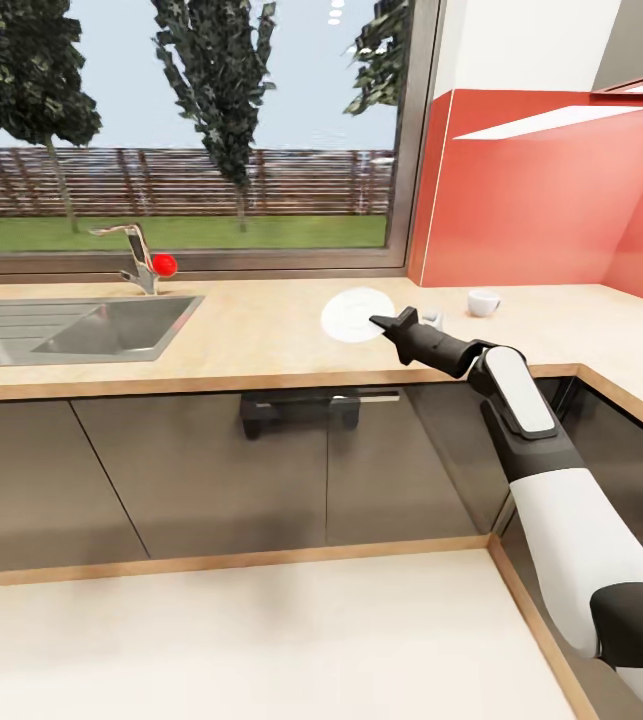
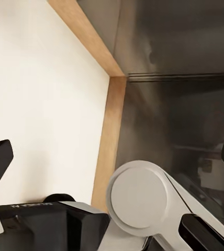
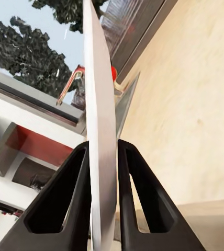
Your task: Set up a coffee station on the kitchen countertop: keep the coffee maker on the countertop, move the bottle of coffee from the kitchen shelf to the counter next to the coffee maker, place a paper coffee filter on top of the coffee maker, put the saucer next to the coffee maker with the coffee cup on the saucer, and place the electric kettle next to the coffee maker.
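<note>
Between the right gripper's fingers: the saucer [image 3: 100, 120] is sitting edge-on, both black fingers [image 3: 65, 198] pressing on its rim.
Saucer: it is lying flat over the countertop [image 1: 261, 340], its near edge at the right gripper [image 1: 379, 322]; whether it is touching the wood I cannot tell.
Right gripper: it is clenching the saucer, its arm reaching in from the counter's corner side.
Coffee cup [image 1: 483, 301]: it is standing upright on the countertop beyond the gripper, apart from the saucer, towards the red wall [image 1: 541, 200].
Sink [image 1: 81, 328]: it is lying well past the saucer's far side, a tap [image 1: 136, 255] with a red knob [image 1: 164, 264] behind it.
Left gripper [image 2: 112, 172]: its fingers are standing wide apart over the floor [image 2: 38, 104] beside the grey cabinet fronts [image 2: 180, 104], grasping nothing.
</note>
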Robot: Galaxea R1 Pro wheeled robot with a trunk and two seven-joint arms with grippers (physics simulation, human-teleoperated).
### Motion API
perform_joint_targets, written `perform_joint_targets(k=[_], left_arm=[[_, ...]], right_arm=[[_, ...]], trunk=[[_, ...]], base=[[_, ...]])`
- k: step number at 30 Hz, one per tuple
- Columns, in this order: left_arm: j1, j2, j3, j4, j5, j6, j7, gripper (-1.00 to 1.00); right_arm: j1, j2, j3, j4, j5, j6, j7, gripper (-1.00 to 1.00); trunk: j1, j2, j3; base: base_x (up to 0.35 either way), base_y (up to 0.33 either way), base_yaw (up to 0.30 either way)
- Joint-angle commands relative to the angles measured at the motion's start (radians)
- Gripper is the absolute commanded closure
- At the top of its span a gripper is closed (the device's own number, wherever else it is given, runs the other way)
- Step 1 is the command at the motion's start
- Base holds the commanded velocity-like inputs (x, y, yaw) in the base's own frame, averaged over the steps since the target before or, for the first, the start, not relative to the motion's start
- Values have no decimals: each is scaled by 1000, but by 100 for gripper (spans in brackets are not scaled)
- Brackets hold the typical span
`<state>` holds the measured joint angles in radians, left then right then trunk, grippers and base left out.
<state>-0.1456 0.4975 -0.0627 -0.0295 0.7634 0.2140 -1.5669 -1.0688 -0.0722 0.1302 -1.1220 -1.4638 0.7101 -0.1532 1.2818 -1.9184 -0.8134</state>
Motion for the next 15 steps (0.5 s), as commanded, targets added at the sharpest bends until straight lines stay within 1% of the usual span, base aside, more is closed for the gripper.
perform_joint_targets(k=[1,15], left_arm=[[0,1,-7,0,5,10,-4,-100],[0,2,-6,0,5,11,-4,-100]], right_arm=[[-1,0,2,0,-13,0,-9,100],[0,-1,2,7,-12,0,-9,100]], trunk=[[0,0,-1],[0,0,-1]], base=[[0,0,0],[0,0,5]])
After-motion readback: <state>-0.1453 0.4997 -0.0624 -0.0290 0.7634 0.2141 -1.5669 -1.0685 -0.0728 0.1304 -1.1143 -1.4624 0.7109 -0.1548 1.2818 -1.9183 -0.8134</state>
